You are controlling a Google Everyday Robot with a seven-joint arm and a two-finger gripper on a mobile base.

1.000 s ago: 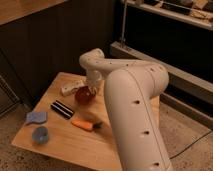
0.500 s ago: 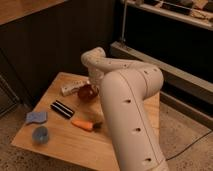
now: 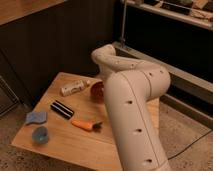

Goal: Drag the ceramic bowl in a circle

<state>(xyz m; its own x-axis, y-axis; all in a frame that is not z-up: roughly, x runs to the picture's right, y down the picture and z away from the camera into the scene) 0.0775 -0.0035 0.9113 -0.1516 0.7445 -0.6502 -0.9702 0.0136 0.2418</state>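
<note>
Camera view: gripper hidden behind the white arm (image 3: 131,102), down at the far-centre of the table (image 3: 65,150), right where the bowl is. Can't see the fingers; taking it as clenched. Whether it grips the rim or just presses the bowl, can't tell.

Ceramic bowl (image 3: 97,91): dark red, glossy, only its left part shows, rest covered by the arm. It sits at about 12 o'clock on the tabletop.

Change over the last second: the bowl has slid toward 3 o'clock. The gap to the white bottle (image 3: 74,88) at its 9 o'clock is wider than a second ago, and more of the bowl is tucked behind the arm. Other items sit in the same spots. Reads as the drag under way, one arc of the circle, loop not closed yet. How much of the circle is done can't be judged.

Outward from the bowl:
- black bar-shaped object (image 3: 62,108), at 7 o'clock, apart from it
- carrot (image 3: 84,124), at 6 o'clock, near the arm's edge, closest thing on the return path
- blue cloth (image 3: 36,117) and light-blue cup (image 3: 40,134), 8 o'clock, well apart

Risk guess: a sweep back toward 6 o'clock could nudge the carrot.
</note>
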